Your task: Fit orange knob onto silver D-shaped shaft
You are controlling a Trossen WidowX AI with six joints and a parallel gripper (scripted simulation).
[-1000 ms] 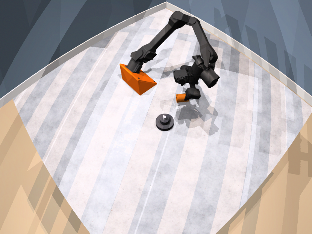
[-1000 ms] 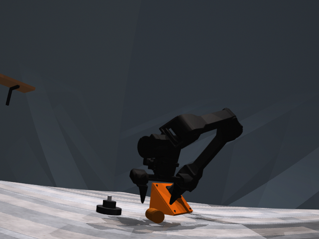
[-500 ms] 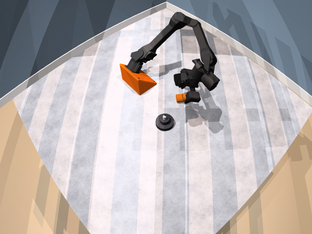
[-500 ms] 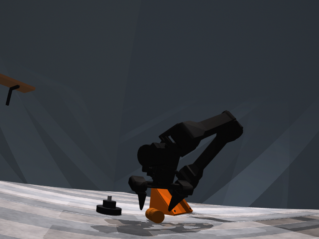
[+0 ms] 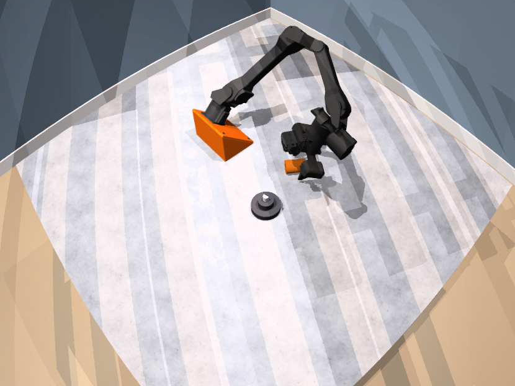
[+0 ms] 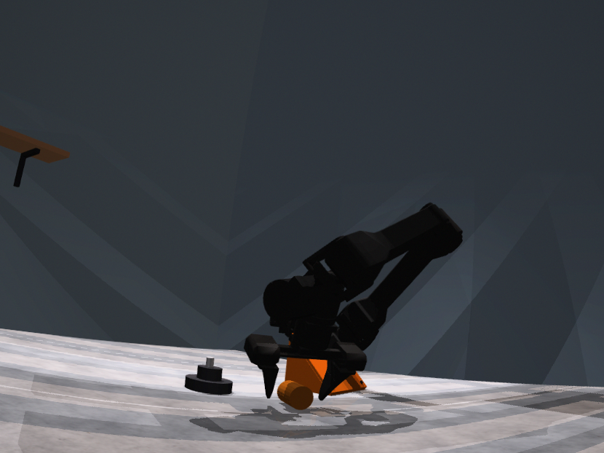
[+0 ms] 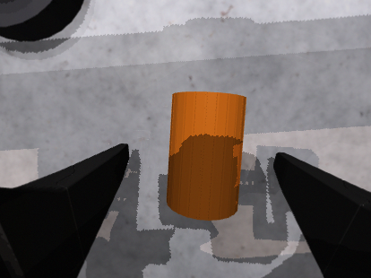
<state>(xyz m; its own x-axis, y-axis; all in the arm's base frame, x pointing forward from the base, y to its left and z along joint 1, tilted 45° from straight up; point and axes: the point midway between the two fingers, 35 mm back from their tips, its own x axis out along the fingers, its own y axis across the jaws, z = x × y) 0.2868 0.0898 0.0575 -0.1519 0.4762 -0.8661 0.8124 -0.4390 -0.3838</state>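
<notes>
The orange knob (image 5: 294,166) (image 6: 295,395) (image 7: 205,160) lies on its side on the floor. No hole shows on the end that faces the exterior view; the other end is hidden. My gripper (image 6: 295,398) (image 7: 202,154) is open and points down, with its fingertips on either side of the knob and a gap on both sides. In the top view a finger covers part of the knob. The dark round pedestal (image 5: 255,210) (image 6: 207,386) (image 7: 73,12) stands apart from the knob, at the upper left in the wrist view. Its silver shaft (image 5: 265,197) (image 6: 209,361) stands upright and bare.
The arm's orange wedge base (image 5: 210,138) (image 6: 302,375) stands left of the knob in the top view and behind it in the exterior view. A low pale wall edge (image 5: 141,84) runs along the back of the floor.
</notes>
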